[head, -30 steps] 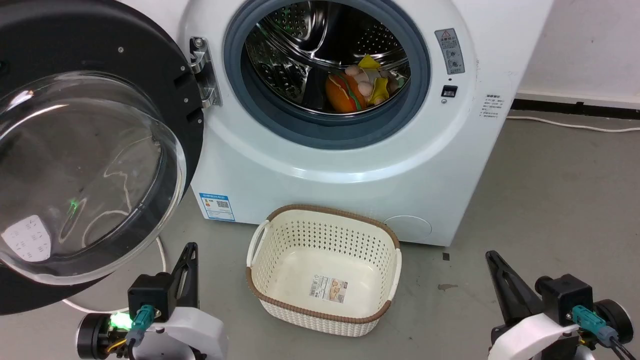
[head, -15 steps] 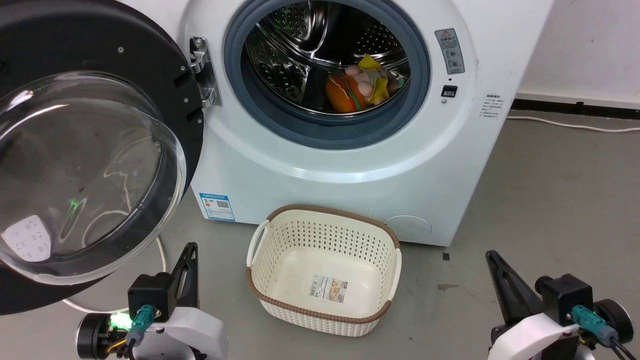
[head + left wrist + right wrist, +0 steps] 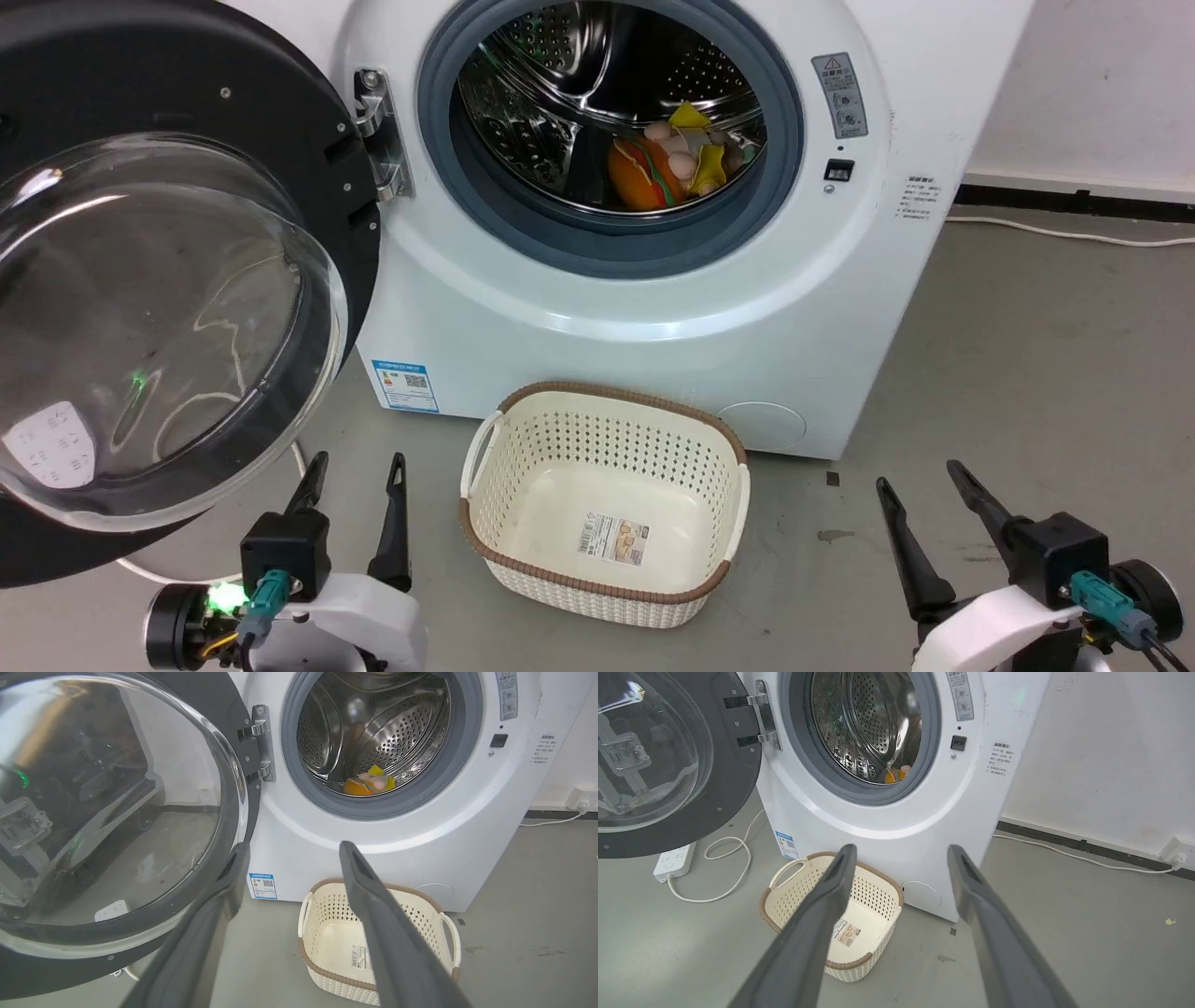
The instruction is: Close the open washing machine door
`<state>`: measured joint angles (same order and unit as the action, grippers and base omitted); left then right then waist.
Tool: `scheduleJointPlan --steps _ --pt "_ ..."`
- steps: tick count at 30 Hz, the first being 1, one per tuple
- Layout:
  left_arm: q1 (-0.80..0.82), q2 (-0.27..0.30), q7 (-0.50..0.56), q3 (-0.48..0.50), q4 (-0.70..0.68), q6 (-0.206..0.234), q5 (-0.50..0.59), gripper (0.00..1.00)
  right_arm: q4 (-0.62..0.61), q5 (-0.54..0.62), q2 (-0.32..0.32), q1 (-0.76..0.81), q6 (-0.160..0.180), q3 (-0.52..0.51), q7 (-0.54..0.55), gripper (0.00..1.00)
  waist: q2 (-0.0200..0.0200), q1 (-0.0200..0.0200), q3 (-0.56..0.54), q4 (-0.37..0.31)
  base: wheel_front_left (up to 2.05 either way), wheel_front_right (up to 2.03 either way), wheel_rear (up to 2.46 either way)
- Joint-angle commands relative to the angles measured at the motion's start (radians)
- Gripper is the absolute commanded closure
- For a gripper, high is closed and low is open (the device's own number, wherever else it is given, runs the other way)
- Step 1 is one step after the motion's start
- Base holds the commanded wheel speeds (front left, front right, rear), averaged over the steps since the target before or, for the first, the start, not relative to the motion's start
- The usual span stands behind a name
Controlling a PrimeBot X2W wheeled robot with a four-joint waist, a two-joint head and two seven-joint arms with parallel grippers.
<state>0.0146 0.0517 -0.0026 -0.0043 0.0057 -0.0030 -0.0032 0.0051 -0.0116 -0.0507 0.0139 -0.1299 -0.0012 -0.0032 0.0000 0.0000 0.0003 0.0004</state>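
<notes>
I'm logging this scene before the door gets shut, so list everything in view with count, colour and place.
Washer: 1, white, centre.
Floor: 1, grey, all round.
Door: 1, black with clear glass bowl, swung open at washer's left.
Drum: 1, steel, grey rubber rim, open.
Toys: count unclear, orange, yellow and pale, inside drum.
Basket: 1, cream with brown rim, on floor before washer.
Power strip: 1, white, on floor below door.
Left gripper: 1, dark fingers, open, lower left, near door.
Right gripper: 1, dark fingers, open, lower right, above floor.
</notes>
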Motion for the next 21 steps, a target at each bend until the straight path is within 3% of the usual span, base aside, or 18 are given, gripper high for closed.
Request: scheduleJointPlan --steps 1,21 --pt "0.000 0.000 -0.011 0.000 0.000 -0.001 -0.003 0.00 -0.002 -0.011 0.000 0.002 0.000 -0.003 -0.011 0.00 0.0000 0.0000 0.000 0.001 0.00 0.00 0.00" --pt "-0.006 0.003 -0.053 0.003 0.004 -0.009 -0.012 0.00 0.000 -0.032 0.000 0.016 0.000 0.008 -0.053 0.00 0.0000 0.0000 -0.006 0.080 0.00 0.00 0.00"
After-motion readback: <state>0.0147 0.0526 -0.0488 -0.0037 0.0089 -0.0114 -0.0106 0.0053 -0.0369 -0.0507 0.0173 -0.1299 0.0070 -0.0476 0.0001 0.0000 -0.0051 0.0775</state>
